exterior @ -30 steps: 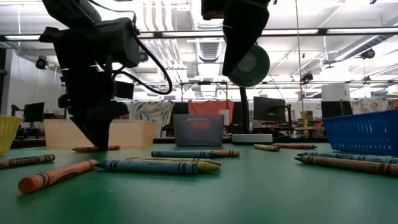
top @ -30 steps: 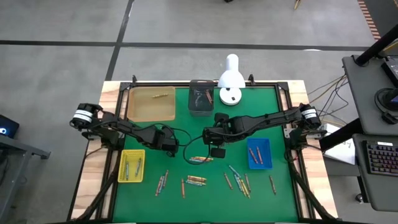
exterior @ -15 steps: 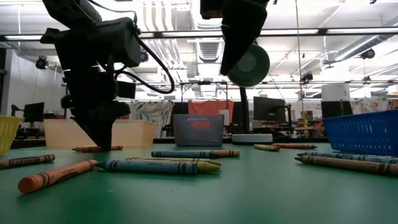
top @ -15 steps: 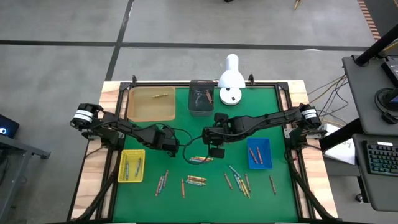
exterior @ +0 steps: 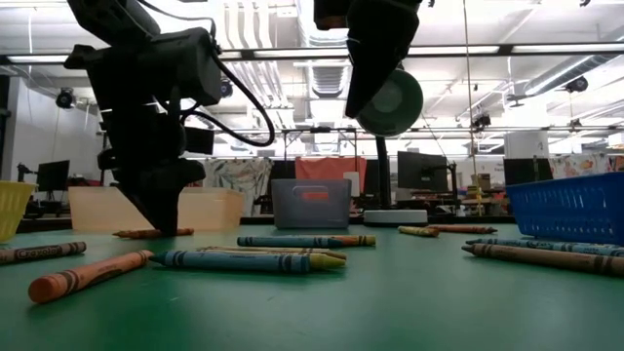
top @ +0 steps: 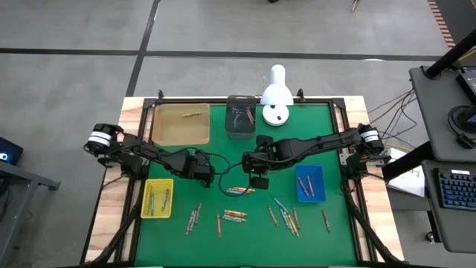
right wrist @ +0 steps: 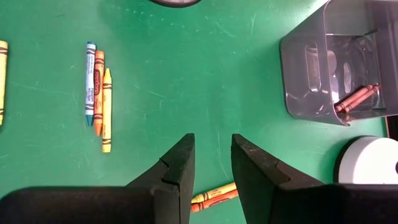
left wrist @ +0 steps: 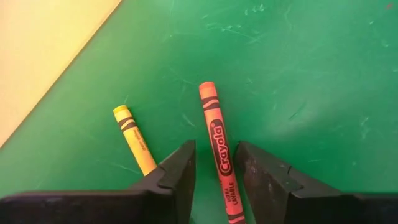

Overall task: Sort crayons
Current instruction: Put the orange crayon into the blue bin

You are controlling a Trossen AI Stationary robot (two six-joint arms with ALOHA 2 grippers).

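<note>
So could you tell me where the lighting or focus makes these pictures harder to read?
Low view: bright ceiling lights leave the left gripper a dark silhouette, and the nearest orange crayon looks soft. Left wrist view: evenly lit, the red crayon label legible. High view: crayons tiny.

Crayons (top: 236, 215) lie scattered on the table's (top: 223, 149) near half. One tray (top: 157, 199) sits left, another (top: 309, 183) right; two bins (top: 181, 123) stand behind.
</note>
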